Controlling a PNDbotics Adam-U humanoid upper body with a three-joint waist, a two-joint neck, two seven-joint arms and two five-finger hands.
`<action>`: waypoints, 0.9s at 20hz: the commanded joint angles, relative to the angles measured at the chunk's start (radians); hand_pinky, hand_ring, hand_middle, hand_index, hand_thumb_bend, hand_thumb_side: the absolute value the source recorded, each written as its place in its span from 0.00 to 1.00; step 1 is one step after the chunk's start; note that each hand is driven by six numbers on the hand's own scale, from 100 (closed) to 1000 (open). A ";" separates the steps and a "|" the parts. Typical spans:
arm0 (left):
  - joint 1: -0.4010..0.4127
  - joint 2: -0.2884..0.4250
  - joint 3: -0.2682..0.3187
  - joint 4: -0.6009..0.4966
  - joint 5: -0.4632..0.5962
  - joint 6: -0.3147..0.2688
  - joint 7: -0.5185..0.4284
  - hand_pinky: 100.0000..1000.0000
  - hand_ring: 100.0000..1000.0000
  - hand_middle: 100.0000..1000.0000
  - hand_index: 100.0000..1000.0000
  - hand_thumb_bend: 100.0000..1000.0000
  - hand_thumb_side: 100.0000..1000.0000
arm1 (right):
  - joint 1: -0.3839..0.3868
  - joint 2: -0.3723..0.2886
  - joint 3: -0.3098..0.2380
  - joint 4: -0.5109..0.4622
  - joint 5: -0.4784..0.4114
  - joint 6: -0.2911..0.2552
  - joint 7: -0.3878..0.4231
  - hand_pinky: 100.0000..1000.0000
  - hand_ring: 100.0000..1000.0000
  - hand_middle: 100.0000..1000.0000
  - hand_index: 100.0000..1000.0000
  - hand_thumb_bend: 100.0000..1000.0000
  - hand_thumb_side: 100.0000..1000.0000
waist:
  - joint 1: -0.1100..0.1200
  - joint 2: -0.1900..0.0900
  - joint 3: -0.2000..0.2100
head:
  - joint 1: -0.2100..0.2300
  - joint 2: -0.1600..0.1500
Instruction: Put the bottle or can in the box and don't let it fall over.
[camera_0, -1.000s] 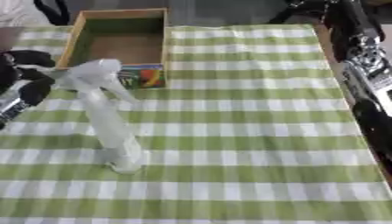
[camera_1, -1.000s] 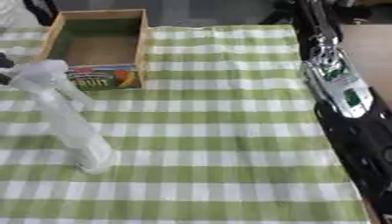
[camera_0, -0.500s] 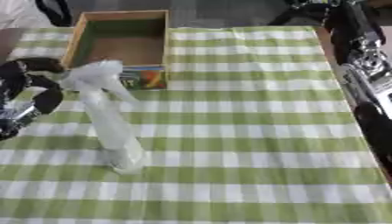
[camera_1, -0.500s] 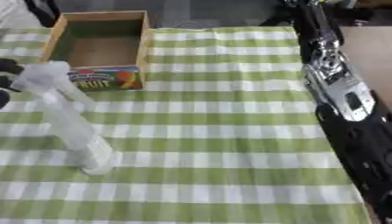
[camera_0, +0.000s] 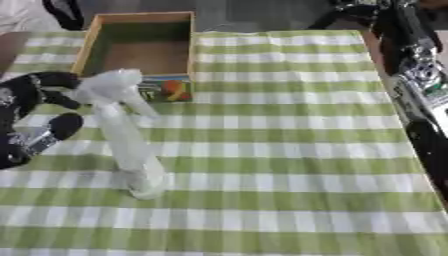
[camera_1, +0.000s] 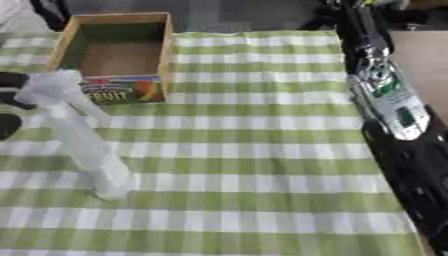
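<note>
A: Left eye view, left hand (camera_0: 35, 117) status?
B: Fingers curved and spread, open and empty, just beside the spray bottle (camera_0: 125, 135) head. The arm enters from the left edge.
A: Right eye view, bottle orientation?
B: Upright on the checked cloth (camera_1: 262, 150), long axis vertical, nozzle toward the robot's right, near the box (camera_1: 114, 52). Right hand: cannot tell.

A translucent white plastic spray bottle (camera_0: 129, 140) stands upright on the green-and-white checked cloth surface (camera_0: 289, 150), nearer than the open wooden box (camera_0: 140, 47) behind it. The left robot hand (camera_0: 39, 117) sits just left of the bottle's head.
</note>
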 joint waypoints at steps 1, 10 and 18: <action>-0.010 0.013 0.000 -0.010 -0.010 0.002 -0.010 1.00 0.72 0.78 0.87 0.45 0.57 | -0.010 -0.015 -0.006 -0.009 -0.006 0.000 0.003 0.88 0.79 0.85 0.84 0.00 0.77 | 0.001 -0.014 -0.002 | 0.003 -0.014; -0.015 -0.017 -0.019 0.011 -0.019 0.007 -0.022 1.00 0.73 0.79 0.87 0.46 0.56 | -0.008 -0.012 -0.005 -0.008 -0.007 0.000 0.004 0.88 0.79 0.85 0.84 0.00 0.77 | 0.000 -0.012 -0.005 | 0.006 -0.015; -0.031 -0.040 -0.037 0.024 -0.032 0.009 -0.043 1.00 0.72 0.78 0.86 0.47 0.56 | -0.008 -0.010 -0.004 -0.007 -0.007 0.001 0.006 0.89 0.79 0.85 0.84 0.00 0.77 | 0.000 -0.011 -0.006 | 0.009 -0.012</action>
